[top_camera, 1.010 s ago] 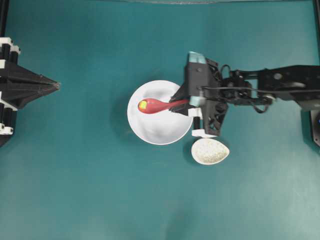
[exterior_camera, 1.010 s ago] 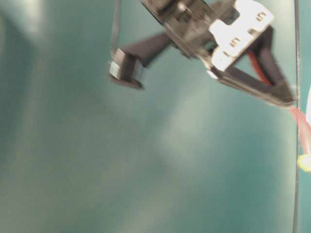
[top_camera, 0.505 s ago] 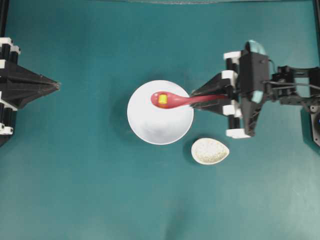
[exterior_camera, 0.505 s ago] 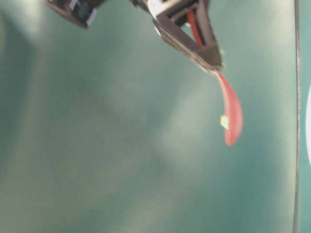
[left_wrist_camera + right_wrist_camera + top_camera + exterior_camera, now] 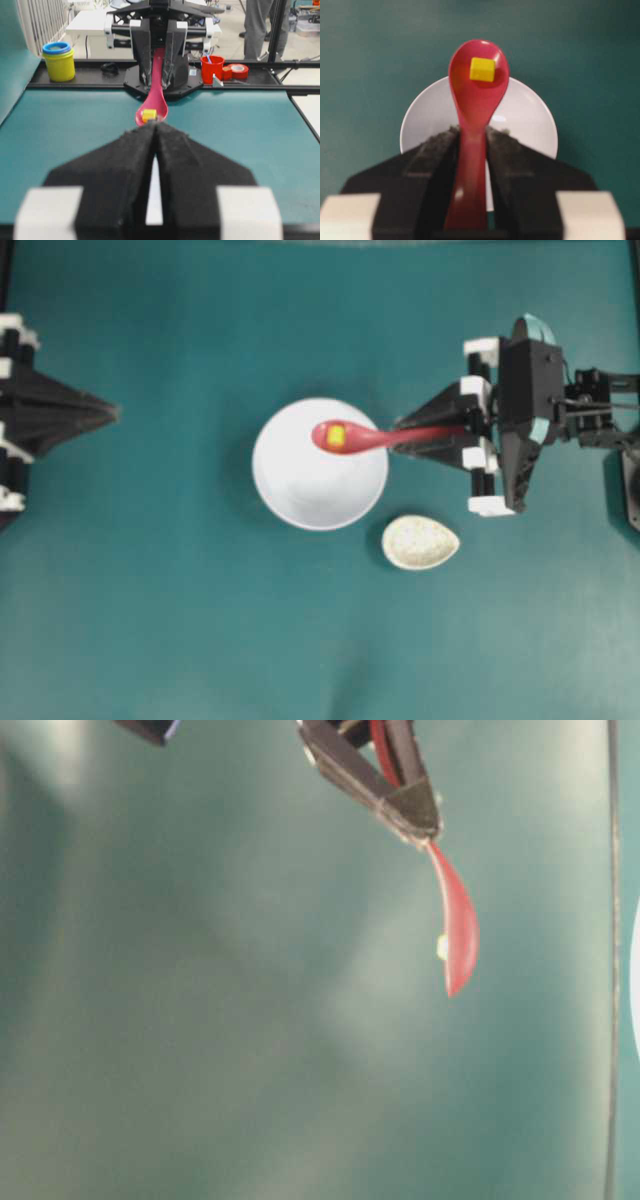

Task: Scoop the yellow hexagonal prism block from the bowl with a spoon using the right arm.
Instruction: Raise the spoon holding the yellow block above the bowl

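While the right end effector clenches the spoon by its handle, level above the bowl, the block stays cupped; the left end effector sits clenched, idle.

A small speckled off-white egg-shaped dish lies on the teal table cover. Beyond the table's far edge stand a yellow jar with a blue lid, a red cup and a roll of red tape.

A teal table fills the foreground; beyond it, a yellow jar, red cup and tape roll.
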Tool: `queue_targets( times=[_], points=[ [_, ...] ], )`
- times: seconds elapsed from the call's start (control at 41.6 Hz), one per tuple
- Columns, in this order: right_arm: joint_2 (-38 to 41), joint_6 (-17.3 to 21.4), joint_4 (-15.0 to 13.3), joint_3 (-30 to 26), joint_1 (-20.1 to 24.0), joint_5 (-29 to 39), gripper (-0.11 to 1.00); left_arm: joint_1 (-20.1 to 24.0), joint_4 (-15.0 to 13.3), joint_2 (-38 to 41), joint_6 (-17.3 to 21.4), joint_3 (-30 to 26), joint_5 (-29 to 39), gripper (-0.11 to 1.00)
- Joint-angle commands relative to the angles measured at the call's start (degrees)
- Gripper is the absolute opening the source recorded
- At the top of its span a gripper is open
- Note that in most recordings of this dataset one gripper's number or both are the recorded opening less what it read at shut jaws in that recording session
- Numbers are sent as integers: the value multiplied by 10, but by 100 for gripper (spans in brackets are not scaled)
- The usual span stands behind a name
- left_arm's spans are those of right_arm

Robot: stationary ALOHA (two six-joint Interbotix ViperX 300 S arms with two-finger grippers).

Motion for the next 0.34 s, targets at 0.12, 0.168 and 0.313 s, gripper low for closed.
queue_targets(
  times=[0.12,0.168,0.313],
  points=[
    [-8,1,1,-7,1,-6,22,1,2,4,-1,-4,-1,0],
    [-8,1,2,-7,1,-6,22,1,1,4,-1,-4,1,0],
    [-8,1,2,-7,2,-7,22,1,1,4,-2,-4,2,0]
  ],
)
